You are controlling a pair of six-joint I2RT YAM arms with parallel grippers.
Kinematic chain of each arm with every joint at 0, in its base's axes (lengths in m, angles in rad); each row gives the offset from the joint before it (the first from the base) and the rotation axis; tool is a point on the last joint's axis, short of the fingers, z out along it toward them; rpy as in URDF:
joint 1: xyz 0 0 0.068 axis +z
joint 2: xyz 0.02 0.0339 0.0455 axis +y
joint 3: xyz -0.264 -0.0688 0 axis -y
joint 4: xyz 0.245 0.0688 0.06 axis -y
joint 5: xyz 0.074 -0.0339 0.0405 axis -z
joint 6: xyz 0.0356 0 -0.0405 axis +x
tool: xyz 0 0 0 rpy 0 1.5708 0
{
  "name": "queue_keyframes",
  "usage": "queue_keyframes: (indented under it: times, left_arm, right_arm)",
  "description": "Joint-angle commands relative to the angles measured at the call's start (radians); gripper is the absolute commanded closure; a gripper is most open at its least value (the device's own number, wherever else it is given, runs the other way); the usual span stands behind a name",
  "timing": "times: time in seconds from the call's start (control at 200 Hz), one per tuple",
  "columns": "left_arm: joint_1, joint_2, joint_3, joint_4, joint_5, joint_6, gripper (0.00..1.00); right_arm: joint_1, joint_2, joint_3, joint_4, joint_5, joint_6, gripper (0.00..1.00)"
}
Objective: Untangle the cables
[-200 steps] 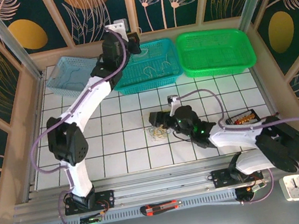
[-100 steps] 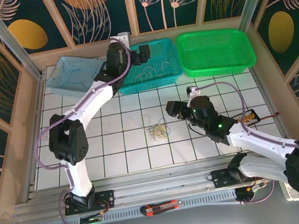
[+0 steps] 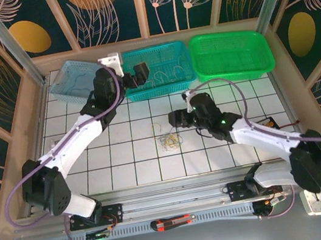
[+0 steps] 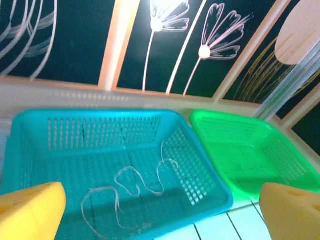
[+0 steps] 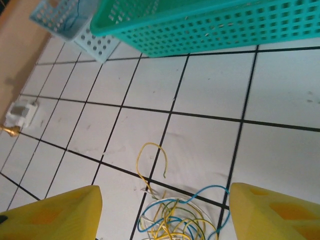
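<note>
From above, the cables [image 3: 169, 140] lie on the white tiled table [image 3: 124, 163], a little toward 6 o'clock from its middle. They are a small loose knot of thin yellow, blue and whitish strands, too fine here to follow singly. The right gripper [image 3: 173, 120] hangs just off the knot at 1 o'clock, and the left gripper [image 3: 141, 72] is well away at 12 o'clock, at the left end of the teal basket [image 3: 161, 89]. That basket sits on the 12 o'clock edge of the table between a pale blue basket [image 3: 75, 88] at 10 o'clock and a green basket [image 3: 235, 70] at 2 o'clock. In the left wrist view, the left gripper [image 4: 160, 220] has its yellow pads [image 4: 30, 210] far apart at the two lower corners with nothing between them, so it stands open. Beyond them a whitish wire [image 4: 135, 185] snakes in loose curves over the floor of the teal basket [image 4: 100, 114], with the green basket [image 4: 250, 150] at 3 o'clock. In the right wrist view, the right gripper [image 5: 165, 215] is likewise spread wide and holds nothing. The cables [image 5: 175, 222] sit at 6 o'clock on the tiles between its pads [image 5: 50, 215], as overlapping blue, yellow and whitish loops. One yellow strand [image 5: 147, 160] arches out of them toward 11 o'clock, and a blue one curves off toward 3 o'clock.
</note>
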Motion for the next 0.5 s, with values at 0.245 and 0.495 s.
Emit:
queue_keyframes:
  times: [0.245, 0.495]
  left_arm:
    - [0.01, -0.29, -0.514, 0.177, 0.146, -0.391, 0.01]
    - [0.009, -0.446, -0.695, 0.169, 0.14, -0.464, 0.01]
  right_arm:
    - [0.024, 0.293, 0.226, -0.146, -0.071, -0.237, 0.38]
    - [0.055, 0.487, 0.344, -0.161, -0.032, -0.293, 0.39]
